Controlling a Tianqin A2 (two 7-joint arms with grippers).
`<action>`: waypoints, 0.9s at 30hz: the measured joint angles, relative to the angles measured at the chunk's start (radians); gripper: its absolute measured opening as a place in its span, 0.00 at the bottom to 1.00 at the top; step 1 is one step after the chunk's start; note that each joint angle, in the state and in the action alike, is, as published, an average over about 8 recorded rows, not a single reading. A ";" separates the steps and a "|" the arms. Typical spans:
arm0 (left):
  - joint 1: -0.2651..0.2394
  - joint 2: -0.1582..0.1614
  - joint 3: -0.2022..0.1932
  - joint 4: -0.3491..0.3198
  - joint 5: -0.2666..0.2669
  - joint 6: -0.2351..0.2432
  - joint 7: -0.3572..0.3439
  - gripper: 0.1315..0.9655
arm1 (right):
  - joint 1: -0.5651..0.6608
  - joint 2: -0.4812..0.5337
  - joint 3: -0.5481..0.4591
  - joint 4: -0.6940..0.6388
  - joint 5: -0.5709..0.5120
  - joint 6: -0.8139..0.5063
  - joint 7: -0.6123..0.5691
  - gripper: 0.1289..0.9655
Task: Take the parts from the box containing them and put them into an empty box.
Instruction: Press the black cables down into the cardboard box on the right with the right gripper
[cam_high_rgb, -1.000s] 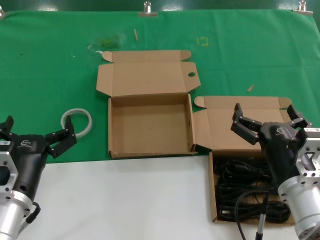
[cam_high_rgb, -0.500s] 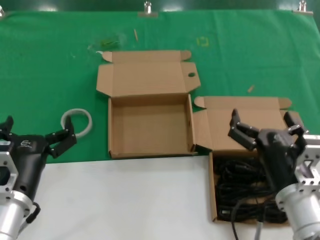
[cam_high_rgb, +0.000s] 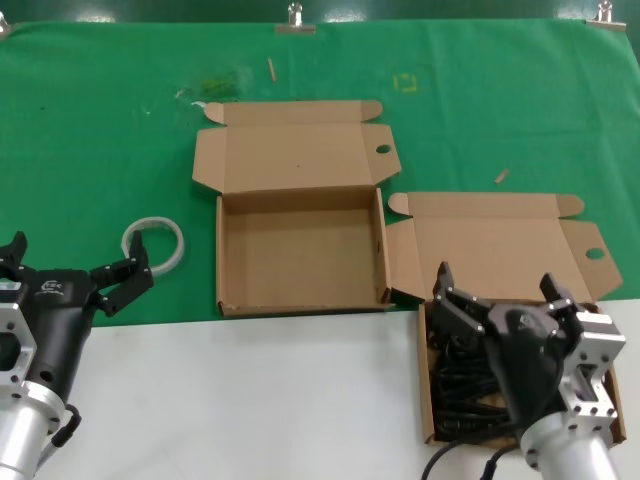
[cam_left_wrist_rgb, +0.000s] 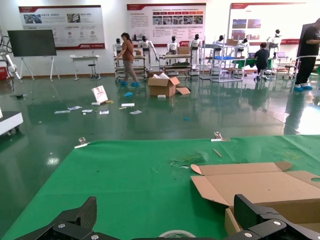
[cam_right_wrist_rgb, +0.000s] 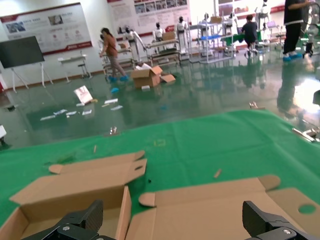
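The head camera looks forward and steeply down on the green cloth (cam_high_rgb: 100, 120). Both wrist cameras sit low, just above the cloth, facing 12 o'clock toward the hall beyond. All three views share the empty box (cam_high_rgb: 300, 255) (cam_left_wrist_rgb: 265, 187) (cam_right_wrist_rgb: 75, 195)

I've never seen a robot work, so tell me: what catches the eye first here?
Two open cardboard boxes on a table partly covered by a green cloth: the left box is bare inside, the right box holds black cords. The right gripper, fingers spread, hangs over those cords, while the left gripper waits open at the near left by a whitish tape ring.
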 joint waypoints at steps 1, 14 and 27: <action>0.000 0.000 0.000 0.000 0.000 0.000 0.000 1.00 | -0.008 0.000 -0.007 0.007 0.011 0.012 -0.011 1.00; 0.000 0.000 0.000 0.000 0.000 0.000 0.000 1.00 | -0.169 0.000 0.062 0.042 -0.036 -0.018 -0.025 1.00; 0.000 0.000 0.000 0.000 0.000 0.000 0.000 1.00 | -0.198 0.000 0.115 0.002 -0.268 -0.075 0.399 1.00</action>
